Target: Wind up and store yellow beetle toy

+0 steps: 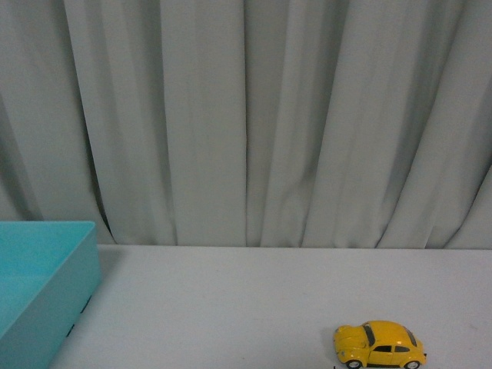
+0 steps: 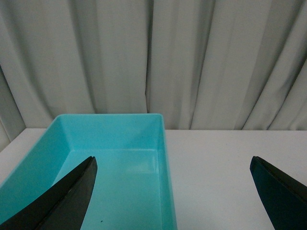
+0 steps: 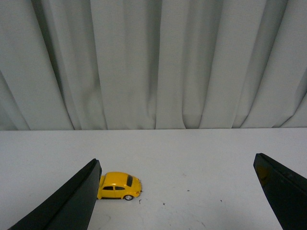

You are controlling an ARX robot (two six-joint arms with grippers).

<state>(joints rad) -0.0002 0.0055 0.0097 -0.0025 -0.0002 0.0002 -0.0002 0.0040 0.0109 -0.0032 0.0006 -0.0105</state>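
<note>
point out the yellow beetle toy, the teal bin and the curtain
yellow beetle toy [image 1: 380, 343], front view, on its near side
teal bin [image 2: 110, 132], left wrist view, on its far inner wall
curtain [image 1: 246, 115], front view, on a middle fold

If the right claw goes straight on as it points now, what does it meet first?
Likely the yellow beetle toy, just ahead of one side of the open right claw; depth is unclear, so it might pass beside it towards the curtain.

Beyond the wide-spread right claw [image 3: 176, 161] stands the yellow beetle toy [image 3: 119, 186] (on white table [image 3: 48, 148]).
</note>
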